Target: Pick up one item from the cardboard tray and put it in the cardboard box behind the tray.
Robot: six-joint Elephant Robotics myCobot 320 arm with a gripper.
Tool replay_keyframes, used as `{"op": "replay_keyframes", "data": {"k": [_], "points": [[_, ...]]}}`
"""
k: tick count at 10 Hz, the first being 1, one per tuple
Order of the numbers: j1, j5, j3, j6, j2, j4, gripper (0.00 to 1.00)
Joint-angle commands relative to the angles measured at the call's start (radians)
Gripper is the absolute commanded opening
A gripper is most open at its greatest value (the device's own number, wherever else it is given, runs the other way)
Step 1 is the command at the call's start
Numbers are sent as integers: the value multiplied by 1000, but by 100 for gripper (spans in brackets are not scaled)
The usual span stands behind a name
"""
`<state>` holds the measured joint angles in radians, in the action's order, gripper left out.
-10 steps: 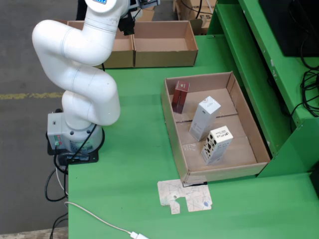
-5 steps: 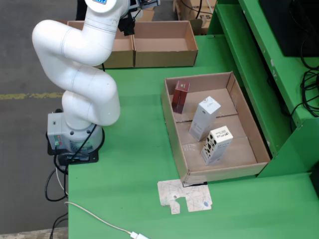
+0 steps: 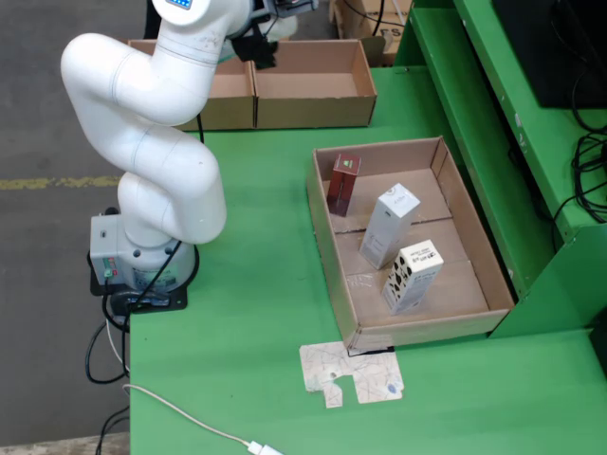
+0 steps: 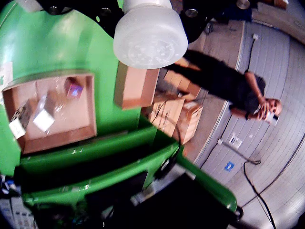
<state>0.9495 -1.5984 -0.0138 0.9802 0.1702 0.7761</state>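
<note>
**Arm folded high, three cartons in the tray**

In the fixed view, the white arm (image 3: 152, 142) rises from its base at the left bench (image 3: 256, 313) edge, folding up toward the cardboard box (image 3: 313, 83) behind. Its gripper (image 3: 270, 11) sits at the top edge; I cannot tell its spread. Rightward, the cardboard tray (image 3: 327, 237) holds a dark red carton (image 3: 343, 183), a white carton (image 3: 389, 226) and a black-patterned carton (image 3: 412, 276), all upright. Their print is unreadable.

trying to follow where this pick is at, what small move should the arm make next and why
Probably carry the held bottle to the cardboard box behind the tray, to put it down there. All three items stand in the tray, untouched, while the arm's head is up by the cardboard boxes behind it. The gripper holds a bottle with a white cap.
</note>
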Motion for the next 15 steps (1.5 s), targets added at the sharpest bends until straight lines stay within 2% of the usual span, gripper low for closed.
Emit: {"op": "replay_keyframes", "data": {"k": [1, 2, 3, 8, 12, 14, 15], "points": [[-80, 243, 14, -112, -57, -117, 0], [-104, 362, 14, -187, -91, -187, 0], [-104, 362, 14, -187, -91, -187, 0], [-152, 500, 14, -288, -136, -283, 0], [-254, 517, 14, -327, -178, -278, 0], [-213, 562, 14, -306, -200, -291, 0], [-201, 604, 14, -329, -238, -339, 0]]}}
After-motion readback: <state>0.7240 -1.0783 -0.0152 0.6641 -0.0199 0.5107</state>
